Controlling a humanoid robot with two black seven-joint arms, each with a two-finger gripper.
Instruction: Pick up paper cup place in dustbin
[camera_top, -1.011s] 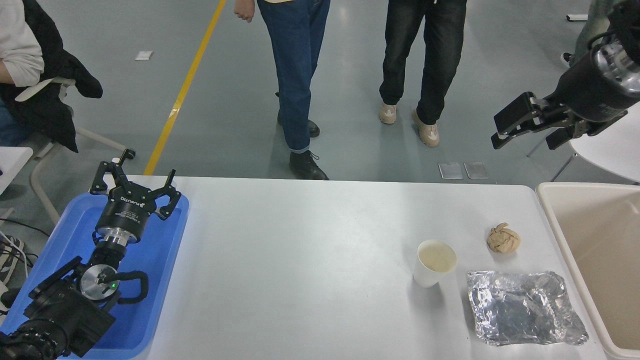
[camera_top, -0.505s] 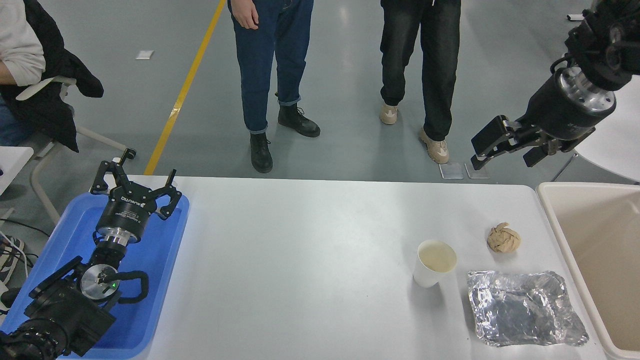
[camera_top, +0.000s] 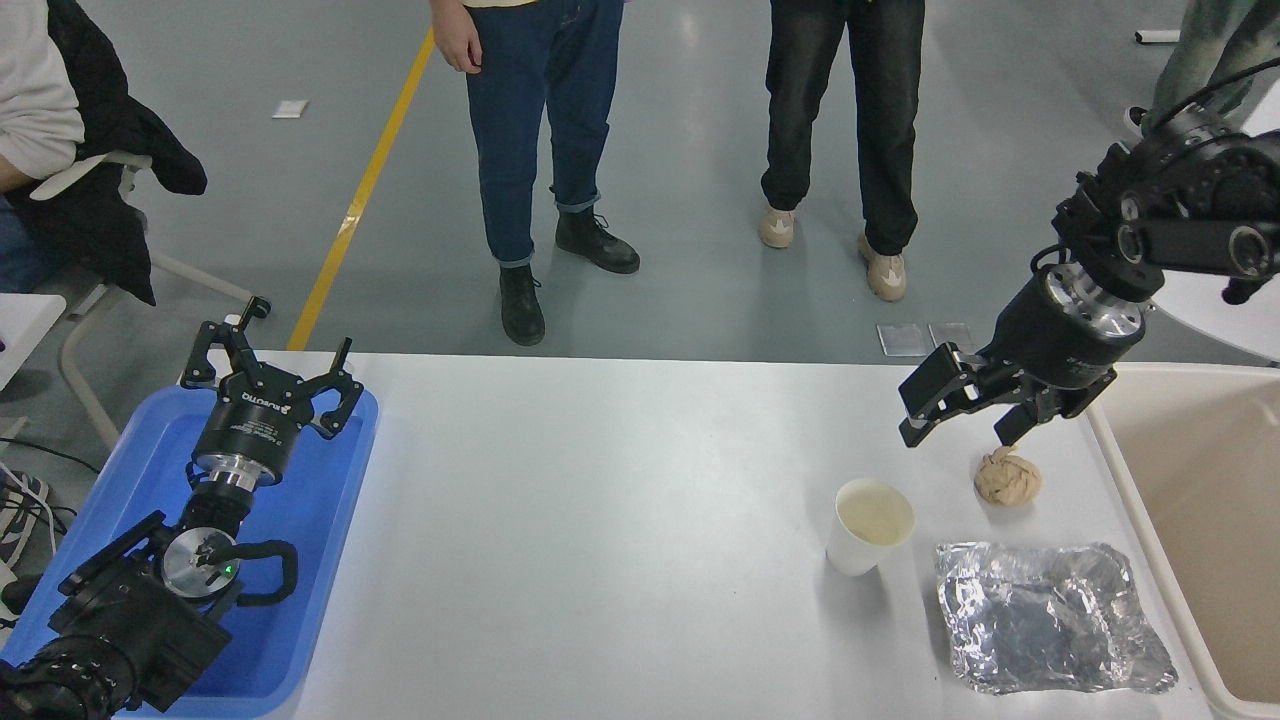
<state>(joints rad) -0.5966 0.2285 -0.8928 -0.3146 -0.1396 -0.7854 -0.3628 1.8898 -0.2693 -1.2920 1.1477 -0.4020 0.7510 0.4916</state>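
From the head view, you had the right gripper (camera_top: 965, 425) hanging above the table's (camera_top: 600, 520) far right part, its jaws spread wide and holding nothing. The paper cup (camera_top: 868, 525) stood upright near the right end of the table, a little nearer your side than the gripper and apart from it, mouth up. The brown paper ball (camera_top: 1007, 476) lay just beyond and to the right of the cup, almost under the gripper, and the foil sheet (camera_top: 1050, 615) lay by the table's near right corner. The dustbin (camera_top: 1130, 480) sat against the table's right edge. Your left gripper (camera_top: 270, 375) was parked, open and empty, over the blue tray (camera_top: 300, 600) at the left end.

I judged this to be the approach step, with nothing grasped yet. Your next move called for bringing the open jaws toward your side and down around the cup's wall, clear of the paper ball, then closing gently, since a thin cup would likely crush or tip.
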